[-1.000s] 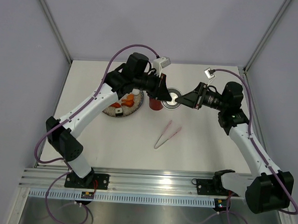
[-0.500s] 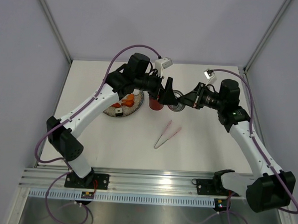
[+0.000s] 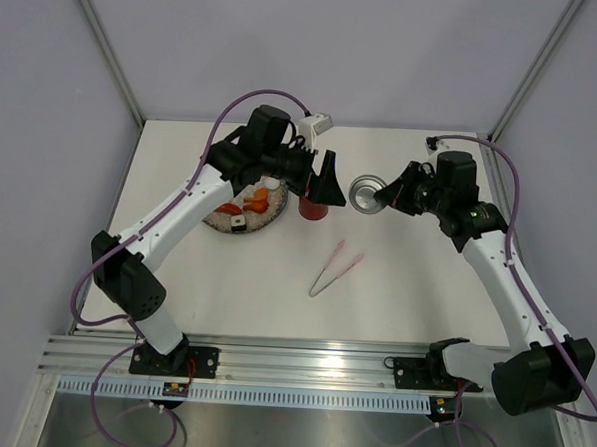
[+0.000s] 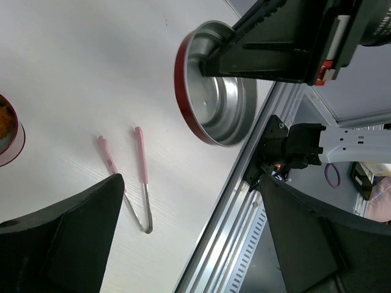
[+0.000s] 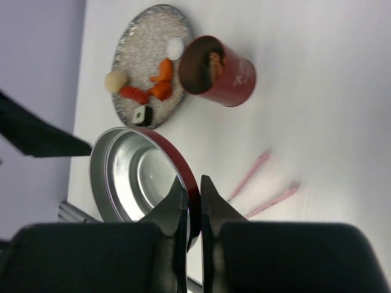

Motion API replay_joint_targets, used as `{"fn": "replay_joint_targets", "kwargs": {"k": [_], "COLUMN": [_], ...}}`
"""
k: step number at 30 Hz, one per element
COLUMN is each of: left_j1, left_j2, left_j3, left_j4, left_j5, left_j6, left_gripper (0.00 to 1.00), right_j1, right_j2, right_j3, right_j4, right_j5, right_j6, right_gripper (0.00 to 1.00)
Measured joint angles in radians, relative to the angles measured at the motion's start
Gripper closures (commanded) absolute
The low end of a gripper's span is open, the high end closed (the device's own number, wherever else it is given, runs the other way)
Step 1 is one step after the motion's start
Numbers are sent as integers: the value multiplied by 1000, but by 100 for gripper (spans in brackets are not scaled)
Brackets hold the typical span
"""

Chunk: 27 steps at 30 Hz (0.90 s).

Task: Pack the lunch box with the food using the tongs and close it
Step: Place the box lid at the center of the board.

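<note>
Beside the open lunch box (image 3: 312,206), the lid (image 3: 365,195) has changed hands within the last second. The left fingers (image 4: 67,238), which were nearly closed, now stand wide apart and hold nothing. The right fingers (image 5: 215,210) have come together and are clamped on the red rim of the lid, holding it on edge in the air, a little to the right of the box. We judge that this frees the left arm to take the tongs (image 3: 336,268), which lie untouched on the counter (image 3: 425,290) in front of the box, so packing can go on and closing comes later. We count one lunch box, upright just beside the plate (image 5: 153,24), one lid, one pair of tongs and one plate. On the plate we count six pieces of food (image 5: 162,79): two orange, one red, one round white, one pale ball and one black-and-white roll. At least one orange piece seems to be inside the box already.
</note>
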Motion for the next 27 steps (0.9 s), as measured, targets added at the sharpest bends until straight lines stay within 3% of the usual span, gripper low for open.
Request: {"fn": "replay_joint_targets", "kwargs": {"k": [4, 11, 15, 20, 23, 27], "left_j1": [7, 69, 95, 97, 97, 101], "left_j2": [-13, -75, -80, -80, -82, -88], "left_j3": [-20, -114, -164, -190, -196, -199], "left_j4": [2, 32, 49, 50, 51, 50], "left_j5": [3, 3, -2, -13, -17, -26], "left_j6": [-5, -41, -69, -85, -87, -86], "left_gripper": [5, 6, 6, 6, 6, 6], "right_j1": [8, 39, 116, 237, 286, 345], "right_j2": [44, 198, 339, 643, 819, 943], "right_j3": [18, 80, 135, 274, 316, 317], "right_j4": [-100, -323, -480, -739, -783, -829], "right_j5": [181, 667, 986, 1348, 1467, 1497], "right_j6": [-11, -52, -43, 181, 285, 373], "right_gripper": [100, 100, 100, 100, 100, 100]}}
